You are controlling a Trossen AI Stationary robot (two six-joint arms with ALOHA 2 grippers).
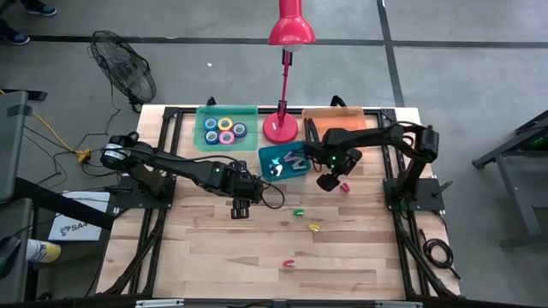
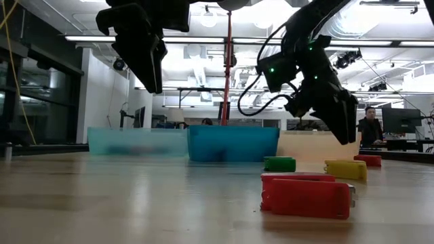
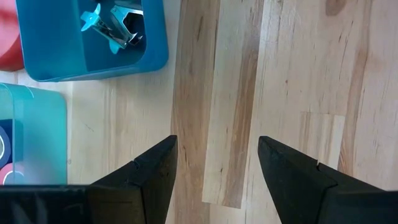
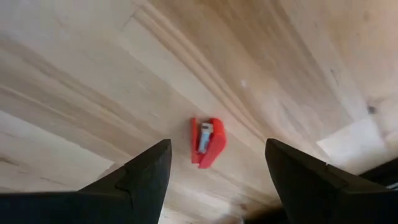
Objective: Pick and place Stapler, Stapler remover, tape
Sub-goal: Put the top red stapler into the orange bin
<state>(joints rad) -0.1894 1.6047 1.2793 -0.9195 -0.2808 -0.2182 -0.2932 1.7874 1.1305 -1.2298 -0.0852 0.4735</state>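
A pale wood-plank table (image 1: 214, 248) fills the middle of the high view, with a red desk lamp (image 1: 287, 51) at top centre and grey floor around it. At upper centre stand three bins: the light green bin (image 1: 248, 141) holding the tape (image 1: 224, 129), the blue bin (image 1: 267, 167) with stapler removers (image 3: 112, 28) already in it, and the orange bin (image 1: 347, 115), whose contents cannot be made out. So the tape looks done, the removers too, and the staplers are left: a red stapler (image 4: 207, 142) lies right of centre below the right gripper (image 4: 217, 177), which hangs over it with fingers spread and empty. A green stapler (image 1: 299, 212), a yellow stapler (image 1: 314, 228) and another red stapler (image 1: 289, 263) lie loose lower down. The left gripper (image 3: 216, 171) hovers over bare wood at centre, released and carrying nothing.
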